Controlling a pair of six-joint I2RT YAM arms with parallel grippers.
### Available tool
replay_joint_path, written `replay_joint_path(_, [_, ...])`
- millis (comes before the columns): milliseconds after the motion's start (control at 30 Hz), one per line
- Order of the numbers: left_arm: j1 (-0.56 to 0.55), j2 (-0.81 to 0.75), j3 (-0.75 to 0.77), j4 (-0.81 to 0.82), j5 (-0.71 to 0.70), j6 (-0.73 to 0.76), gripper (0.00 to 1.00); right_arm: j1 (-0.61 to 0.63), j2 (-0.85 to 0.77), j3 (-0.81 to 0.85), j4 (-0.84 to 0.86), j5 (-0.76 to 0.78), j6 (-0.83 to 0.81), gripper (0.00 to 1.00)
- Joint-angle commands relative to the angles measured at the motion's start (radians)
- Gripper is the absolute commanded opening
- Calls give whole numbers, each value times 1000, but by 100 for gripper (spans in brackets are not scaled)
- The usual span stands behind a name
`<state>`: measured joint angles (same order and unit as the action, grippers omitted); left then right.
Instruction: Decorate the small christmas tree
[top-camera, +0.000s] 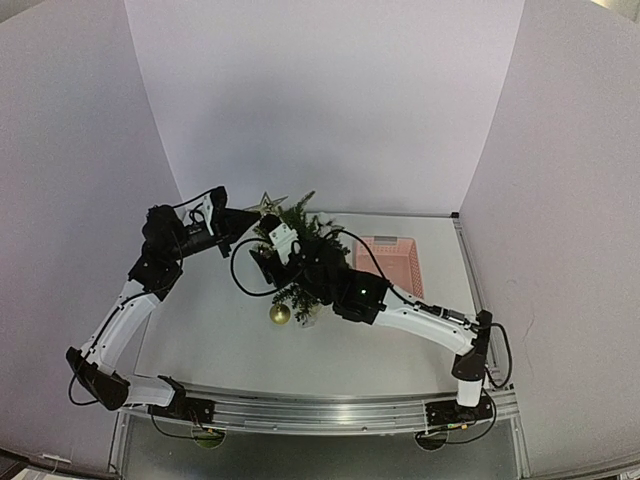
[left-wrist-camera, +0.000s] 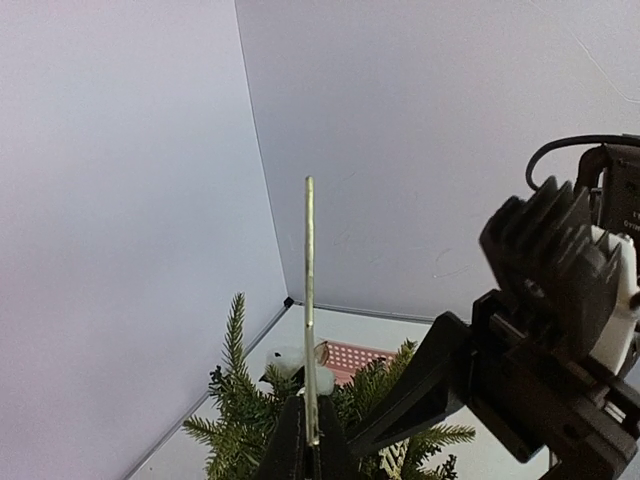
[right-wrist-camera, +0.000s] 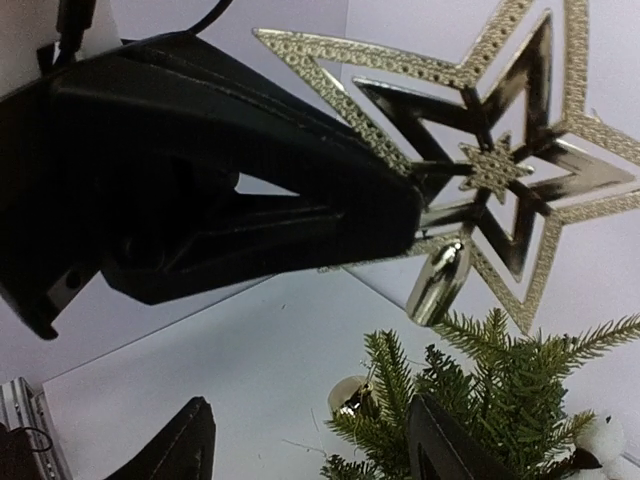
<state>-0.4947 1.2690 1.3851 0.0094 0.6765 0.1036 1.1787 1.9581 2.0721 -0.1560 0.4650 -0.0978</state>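
The small christmas tree (top-camera: 308, 255) stands mid-table, its dark green branches also showing in the left wrist view (left-wrist-camera: 238, 412) and the right wrist view (right-wrist-camera: 505, 395). My left gripper (top-camera: 243, 219) is shut on a gold star (top-camera: 266, 205) just above and left of the treetop. In the left wrist view the star (left-wrist-camera: 309, 300) shows edge-on, clamped in the left gripper (left-wrist-camera: 311, 435). In the right wrist view the star (right-wrist-camera: 500, 160) hangs over the tree, its gold socket (right-wrist-camera: 438, 283) pointing down. My right gripper (right-wrist-camera: 312, 420) is open and holds nothing beside the tree (top-camera: 268, 258).
A gold ball (top-camera: 280, 314) hangs low on the tree's front and shows among the branches (right-wrist-camera: 350, 395). A white fluffy ornament (left-wrist-camera: 285, 362) sits in the tree. A pink basket (top-camera: 390, 262) lies to the right of the tree. Grey walls enclose the table.
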Motion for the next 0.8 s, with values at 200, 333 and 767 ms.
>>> replay_joint_path(200, [89, 22, 59, 108, 373, -220, 0, -174, -234, 52, -257, -516, 231, 70])
replay_joint_path(333, [91, 35, 50, 183, 447, -305, 0, -260, -202, 97, -265, -698, 282, 74])
replay_joint_path(767, [67, 62, 30, 222, 457, -357, 0, -298, -6, 323, -275, -987, 269, 60])
